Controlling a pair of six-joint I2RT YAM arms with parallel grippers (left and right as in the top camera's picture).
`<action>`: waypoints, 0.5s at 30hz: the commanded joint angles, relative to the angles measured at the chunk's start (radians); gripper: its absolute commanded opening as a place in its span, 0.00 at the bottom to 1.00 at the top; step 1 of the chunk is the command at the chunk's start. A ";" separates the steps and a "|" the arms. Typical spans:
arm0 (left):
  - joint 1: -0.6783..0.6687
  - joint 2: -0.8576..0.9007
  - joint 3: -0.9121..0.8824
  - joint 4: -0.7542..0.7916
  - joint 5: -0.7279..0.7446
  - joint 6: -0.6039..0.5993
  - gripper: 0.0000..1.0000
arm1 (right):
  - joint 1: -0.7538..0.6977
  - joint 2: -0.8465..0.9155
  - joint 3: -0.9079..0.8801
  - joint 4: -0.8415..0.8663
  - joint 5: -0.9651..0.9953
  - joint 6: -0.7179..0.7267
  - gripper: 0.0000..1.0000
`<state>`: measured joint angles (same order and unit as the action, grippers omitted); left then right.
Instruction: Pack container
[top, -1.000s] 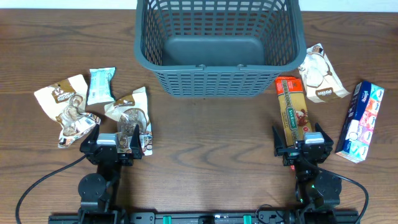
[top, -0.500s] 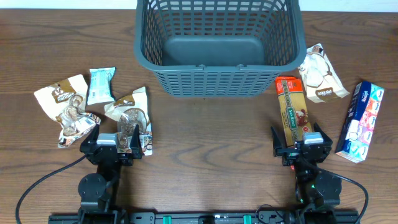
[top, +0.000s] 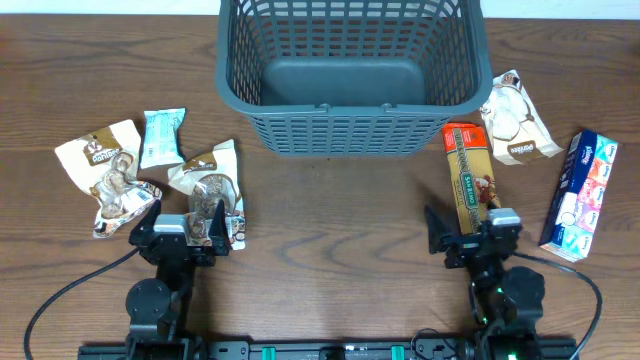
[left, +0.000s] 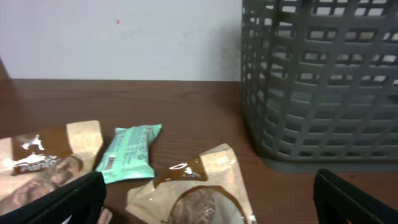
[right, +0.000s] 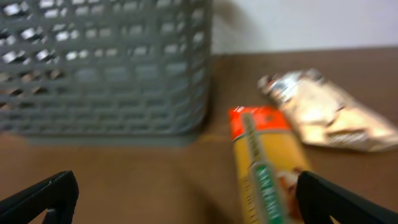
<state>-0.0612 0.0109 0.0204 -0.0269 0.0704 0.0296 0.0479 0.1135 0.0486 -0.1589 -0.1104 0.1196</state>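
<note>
**Both grippers spread wide, raised at the near edge; basket stands at the far side**

The left gripper (top: 185, 220) has its fingers (left: 68, 202) spread wide, nothing between them. They hang high over the near end of a brown-and-cream snack pouch (top: 207, 182). Beyond that pouch lies a teal bar wrapper (top: 162, 137), and to its left a second brown-and-cream pouch (top: 103, 170).

The right gripper (top: 472, 232) is likewise wide open and holds nothing. Its wrist view is blurred. One finger hangs above the near end of a long orange packet (top: 470, 170), which lies lengthwise toward the basket. Further right are a cream pouch (top: 515, 122), just beside the basket's right corner, and a blue box (top: 582, 195) lying at a slant.

The container (top: 340, 130), a dark grey lattice-sided basket, stands upright at the far middle of the wooden table (top: 340, 230), between the two groups of packets, its solid base in plain view from overhead.
</note>
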 joint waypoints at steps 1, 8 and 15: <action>-0.004 -0.002 0.015 -0.036 0.077 -0.027 0.99 | -0.007 0.060 0.057 -0.016 -0.138 0.040 0.99; -0.004 0.079 0.167 -0.032 0.077 -0.027 0.99 | -0.007 0.217 0.291 -0.035 -0.198 0.010 0.99; -0.004 0.317 0.423 -0.039 0.093 -0.027 0.99 | -0.007 0.427 0.630 -0.314 -0.216 -0.068 0.99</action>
<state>-0.0612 0.2466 0.3450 -0.0635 0.1360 0.0181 0.0479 0.4755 0.5659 -0.4057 -0.3004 0.1043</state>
